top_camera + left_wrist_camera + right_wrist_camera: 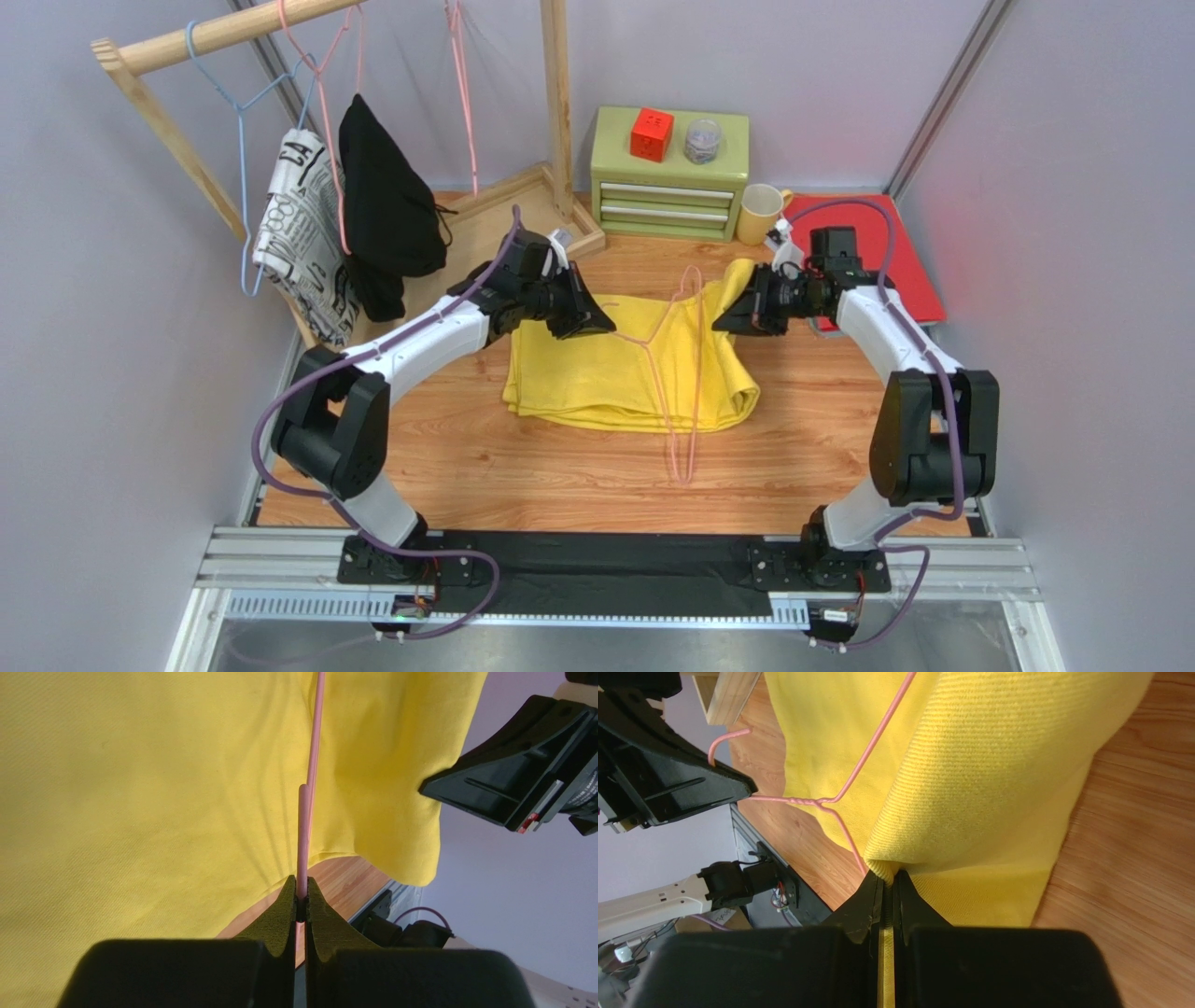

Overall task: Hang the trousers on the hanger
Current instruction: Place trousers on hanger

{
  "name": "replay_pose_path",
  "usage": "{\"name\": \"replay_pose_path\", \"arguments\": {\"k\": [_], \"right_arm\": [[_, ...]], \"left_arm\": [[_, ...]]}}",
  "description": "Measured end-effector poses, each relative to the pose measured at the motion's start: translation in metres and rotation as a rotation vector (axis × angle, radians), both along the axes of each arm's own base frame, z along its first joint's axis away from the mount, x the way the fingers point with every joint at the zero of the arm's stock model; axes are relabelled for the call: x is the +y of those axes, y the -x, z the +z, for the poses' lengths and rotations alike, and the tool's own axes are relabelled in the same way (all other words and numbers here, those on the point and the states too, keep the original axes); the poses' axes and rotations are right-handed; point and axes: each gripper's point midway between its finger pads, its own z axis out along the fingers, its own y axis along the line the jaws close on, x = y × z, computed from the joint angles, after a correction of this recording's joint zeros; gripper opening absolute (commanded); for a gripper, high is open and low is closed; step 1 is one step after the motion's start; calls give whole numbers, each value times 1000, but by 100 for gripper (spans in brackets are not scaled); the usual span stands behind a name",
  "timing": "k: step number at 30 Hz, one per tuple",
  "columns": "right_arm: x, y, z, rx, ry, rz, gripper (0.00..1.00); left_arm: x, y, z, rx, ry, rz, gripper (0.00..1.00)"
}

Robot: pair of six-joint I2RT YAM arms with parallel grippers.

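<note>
- Top view: my left gripper [606,325] and right gripper [720,319] at the folded yellow trousers [589,375] on the wooden table [463,448]; pink wire hanger [648,340] across them.
- Left wrist: jaws pinching the hanger wire.
- Right wrist: jaws clamped on a trousers fold.

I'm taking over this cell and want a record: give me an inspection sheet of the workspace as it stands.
Surface: wooden table, partly covered by cloth.
Job's things: yellow trousers folded on the table; pink hanger lying across them.
Clutter: green drawers carrying a red cube and a jar; mug; red mat.
Grippers: left gripper shut on the hanger's wire; right gripper shut on a trousers edge.
Cables: purple cables looped along both arms.
Surroundings: wooden rack with black garment, patterned garment, blue hanger, spare pink hangers; grey walls.
</note>
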Motion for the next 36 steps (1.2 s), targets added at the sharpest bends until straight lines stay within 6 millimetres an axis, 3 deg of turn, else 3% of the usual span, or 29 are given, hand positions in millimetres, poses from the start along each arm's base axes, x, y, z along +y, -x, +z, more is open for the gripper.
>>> {"name": "replay_pose_path", "arguments": {"k": [8,12,15,20,28,33,36], "right_arm": [[66,-4,-4,20,-60,81,0],[100,-9,-31,66,-82,111,0],[118,-15,-65,121,-87,114,0],[129,-20,-108,188,-116,77,0],[134,-26,-111,168,-187,37,1],[138,-29,-111,83,-104,21,12],[142,-31,-111,15,-25,14,28]], "left_arm": [[27,-14,-5,31,14,81,0],[30,-14,-9,47,28,90,0],[28,-14,-6,40,41,87,0],[35,-12,-7,44,36,102,0],[44,-13,5,14,45,120,0],[45,-10,12,-4,43,112,0],[46,-9,12,-6,35,110,0]]}}
